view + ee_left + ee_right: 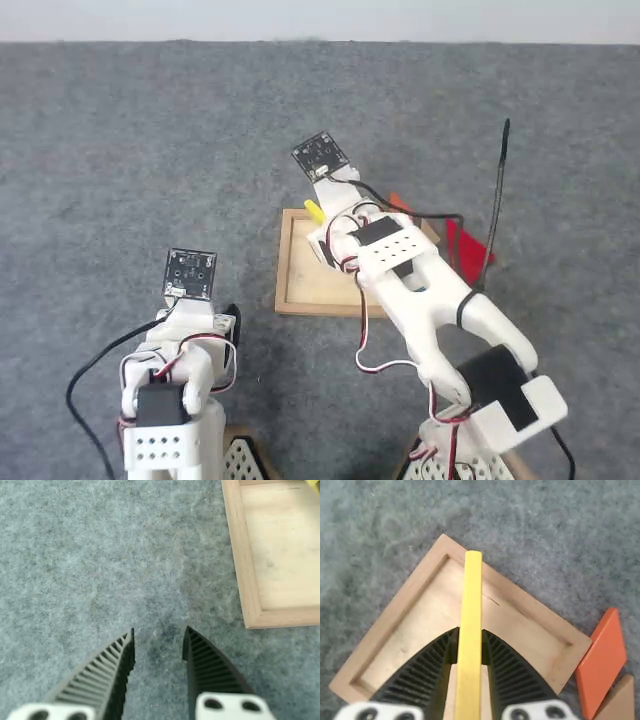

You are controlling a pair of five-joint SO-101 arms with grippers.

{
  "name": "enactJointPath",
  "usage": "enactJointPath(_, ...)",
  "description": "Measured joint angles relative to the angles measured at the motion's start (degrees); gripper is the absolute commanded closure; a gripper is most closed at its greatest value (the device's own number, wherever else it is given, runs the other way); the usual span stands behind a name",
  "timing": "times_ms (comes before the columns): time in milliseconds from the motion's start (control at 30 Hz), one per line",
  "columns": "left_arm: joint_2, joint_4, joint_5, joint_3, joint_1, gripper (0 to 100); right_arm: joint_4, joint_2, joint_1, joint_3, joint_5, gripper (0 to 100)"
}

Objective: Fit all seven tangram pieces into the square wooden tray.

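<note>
Currently, placement appears to be in hand: the right gripper [470, 632] clamps the yellow piece [472, 590] on edge above the tray [397, 607]. Next, it likely needs lowering and laying flat inside the rim. The left gripper [159, 630] hangs open beside the tray.

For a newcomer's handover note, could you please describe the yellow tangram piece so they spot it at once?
Find the square wooden tray on the grey carpet. Over it, the right gripper clamps the yellow piece edge-on; the orange piece nearby lies flat outside it.
</note>
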Motion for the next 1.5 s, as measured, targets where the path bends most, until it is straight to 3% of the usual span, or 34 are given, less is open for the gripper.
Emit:
enactJointPath(100, 0.0, 0.0, 0.0, 0.0, 0.0, 85, 0.4, 0.0, 0.0, 0.0, 0.0, 86.8)
enactJointPath(633, 0.0, 0.0, 0.0, 0.0, 0.0, 85, 2.0, -0.6, 0.0, 0.0, 0.0, 87.6)
enactJointPath(933, 0.0, 0.0, 0.0, 0.0, 0.0, 85, 8.9, -6.0, -8.1, 0.0, 0.0, 87.6)
enactJointPath(1167, 0.0, 0.0, 0.0, 0.0, 0.0, 85, 9.2, -6.9, -9.1, 0.9, 0.0, 87.6)
enactJointPath(1500, 0.0, 0.0, 0.0, 0.0, 0.0, 85, 6.7, -6.0, 0.1, 4.4, 3.9, 87.6)
